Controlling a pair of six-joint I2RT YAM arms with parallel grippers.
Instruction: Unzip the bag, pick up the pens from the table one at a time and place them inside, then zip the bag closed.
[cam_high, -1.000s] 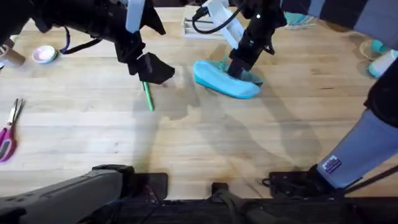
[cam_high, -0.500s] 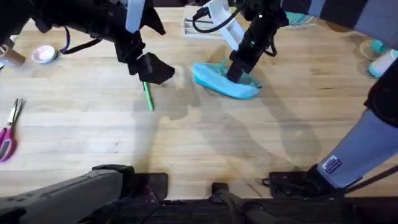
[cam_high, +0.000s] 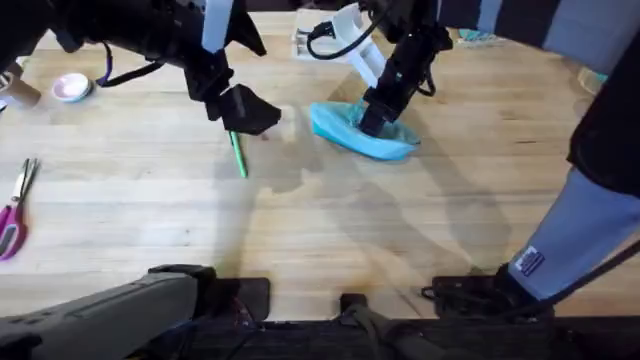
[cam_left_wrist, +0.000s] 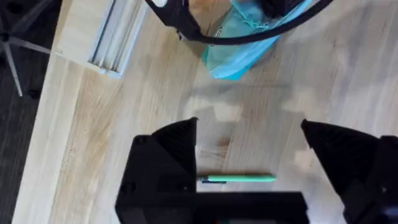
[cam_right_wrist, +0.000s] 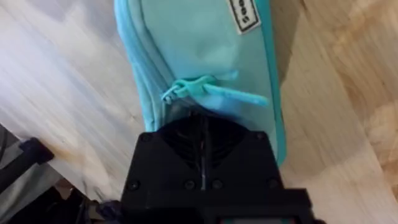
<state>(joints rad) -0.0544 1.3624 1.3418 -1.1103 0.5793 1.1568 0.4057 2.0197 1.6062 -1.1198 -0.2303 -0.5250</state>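
Right gripper (cam_right_wrist: 202, 134) clenched on the bag (cam_high: 362, 130) at its zipper; soft, light, likely deforms. Left gripper (cam_left_wrist: 249, 158) spread over the pen (cam_left_wrist: 239, 179), beside the bag.

The left arm reaches across the upper left of the overhead frame, its gripper (cam_high: 243, 112) pointing down with fingers spread wide. The right arm descends at upper centre, its gripper (cam_high: 375, 118) with fingers pressed together.
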